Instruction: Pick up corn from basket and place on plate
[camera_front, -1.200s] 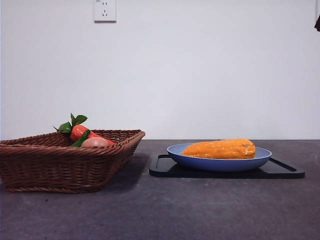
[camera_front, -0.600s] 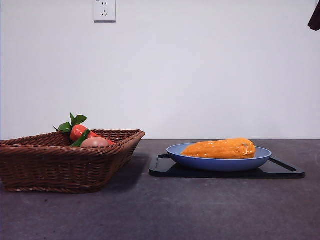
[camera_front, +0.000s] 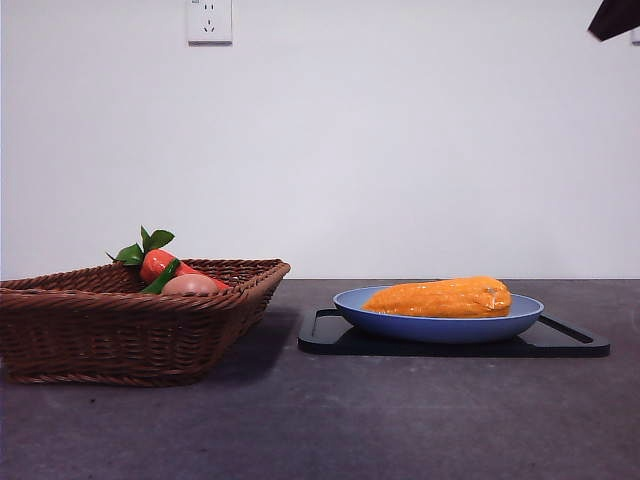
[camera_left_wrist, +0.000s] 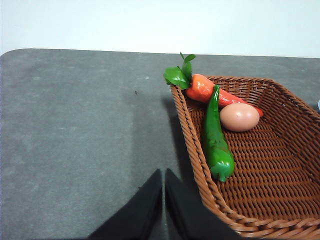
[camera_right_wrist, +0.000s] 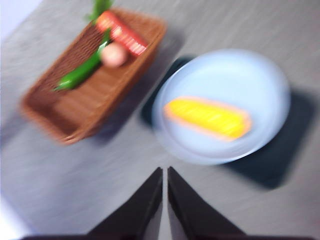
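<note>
With the glossy orange-yellow corn cob (camera_front: 440, 297) lying in the round blue plate (camera_front: 520, 318) beside the brown wicker basket (camera_front: 130, 330), you are lifting the empty right gripper (camera_right_wrist: 165, 172), fingers closed, clear above the plate; the left gripper (camera_left_wrist: 163, 175), closed, is waiting.

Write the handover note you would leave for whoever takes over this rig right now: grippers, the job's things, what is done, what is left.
Left gripper: shut, empty, over the table beside the basket.
Right gripper: shut, empty, high above the plate; its view is blurred.
Corn lies on the blue plate, which sits on a black tray.
Basket holds a carrot, a green pepper and an egg.
Done: corn placed.
Left: nothing on the corn, seemingly.
</note>
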